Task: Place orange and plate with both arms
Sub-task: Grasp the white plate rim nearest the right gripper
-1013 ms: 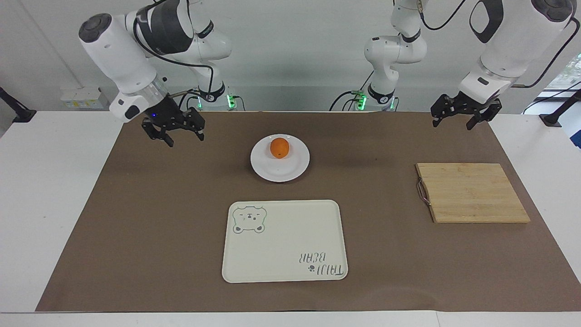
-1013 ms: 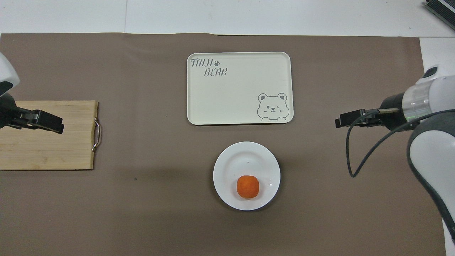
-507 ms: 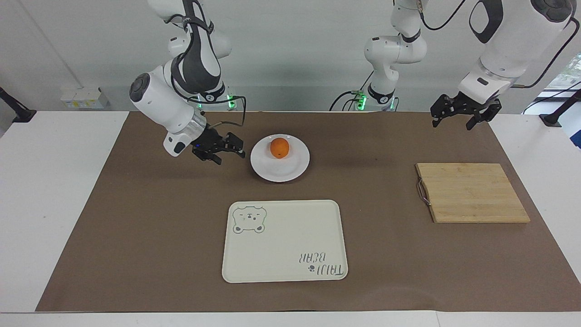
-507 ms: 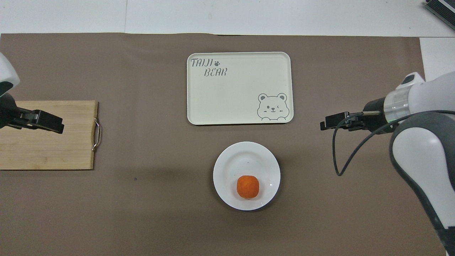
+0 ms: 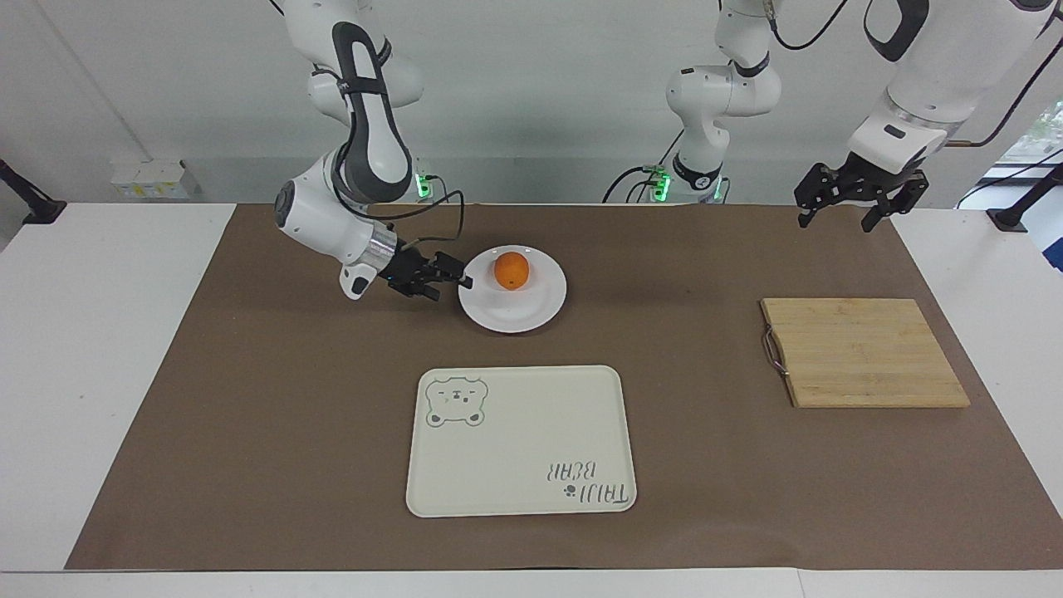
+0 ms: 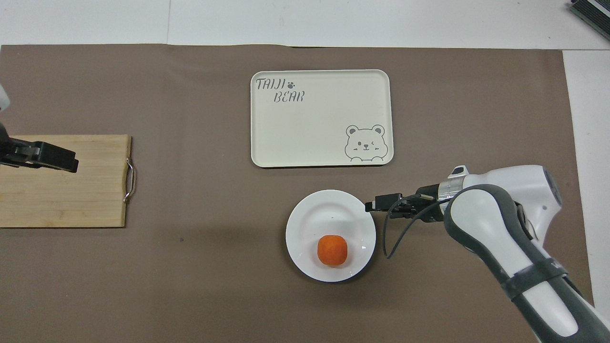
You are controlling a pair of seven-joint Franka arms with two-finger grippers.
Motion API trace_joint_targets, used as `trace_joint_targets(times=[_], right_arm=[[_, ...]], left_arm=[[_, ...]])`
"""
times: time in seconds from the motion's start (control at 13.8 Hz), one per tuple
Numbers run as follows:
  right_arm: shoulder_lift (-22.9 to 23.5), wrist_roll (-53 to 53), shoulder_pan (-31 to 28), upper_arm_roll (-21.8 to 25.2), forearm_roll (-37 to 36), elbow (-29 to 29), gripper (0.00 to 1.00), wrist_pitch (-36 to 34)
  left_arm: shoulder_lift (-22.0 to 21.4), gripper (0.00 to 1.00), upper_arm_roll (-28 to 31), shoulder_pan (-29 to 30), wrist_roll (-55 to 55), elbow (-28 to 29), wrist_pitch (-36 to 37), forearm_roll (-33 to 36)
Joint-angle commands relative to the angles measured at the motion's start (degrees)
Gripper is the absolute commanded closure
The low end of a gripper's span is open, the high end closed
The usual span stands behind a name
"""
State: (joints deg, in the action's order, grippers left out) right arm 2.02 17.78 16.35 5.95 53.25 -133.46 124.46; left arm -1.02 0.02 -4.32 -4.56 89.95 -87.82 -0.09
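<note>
Jaws, facing view: right gripper (image 5: 453, 283) spread, empty, at the rim of the plate (image 5: 523, 311); the orange (image 5: 511, 270) lies on the plate just past its tips. Left gripper (image 5: 855, 209) spread, empty, raised, waiting. Overhead view: right gripper (image 6: 374, 206) tips beside the plate's rim; contact unclear. Left gripper (image 6: 57, 161) over the cutting board (image 6: 71, 200), cut off at the frame edge.

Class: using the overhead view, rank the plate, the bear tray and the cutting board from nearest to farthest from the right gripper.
From the right gripper:
1. Plate, right beside it, holding the orange.
2. Bear tray, farther from the robots, mid-table.
3. Cutting board, at the left arm's end.
</note>
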Motion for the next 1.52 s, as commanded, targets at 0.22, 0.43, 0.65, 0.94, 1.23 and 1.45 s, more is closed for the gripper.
trace_joint_targets(times=[0.22,0.43,0.65,0.94,1.23,1.45], right_arm=[[-0.78,7.09,0.87,0.11,5.10,-7.06,0.00,3.69],[-0.61,11.21,2.63,0.11,10.09,-9.88,0.00,5.17],[-0.61,11.49,3.33,0.11,10.82,-9.97,0.27,5.71],[-0.35,9.82,3.42,0.02,10.82,-9.80,1.00,5.79],[0.53,9.99,3.86,0.02,10.82,-8.57,1.00,6.06],[1.84,10.26,4.13,0.02,10.82,-5.85,1.00,5.88]], left_arm=[[-0.22,0.00,-0.29,0.28,0.34,-0.13,-0.60,-0.27],[-0.21,0.00,-0.29,0.37,0.17,-0.30,-0.16,-0.27],[-0.21,0.00,-0.20,0.37,0.17,-0.30,-0.16,-0.27],[-0.21,0.00,-0.20,0.37,0.17,-0.30,-0.16,-0.27],[-0.21,0.00,-0.29,0.37,0.17,-0.30,-0.16,-0.27],[-0.21,0.00,-0.20,0.37,0.17,-0.30,-0.16,-0.27]])
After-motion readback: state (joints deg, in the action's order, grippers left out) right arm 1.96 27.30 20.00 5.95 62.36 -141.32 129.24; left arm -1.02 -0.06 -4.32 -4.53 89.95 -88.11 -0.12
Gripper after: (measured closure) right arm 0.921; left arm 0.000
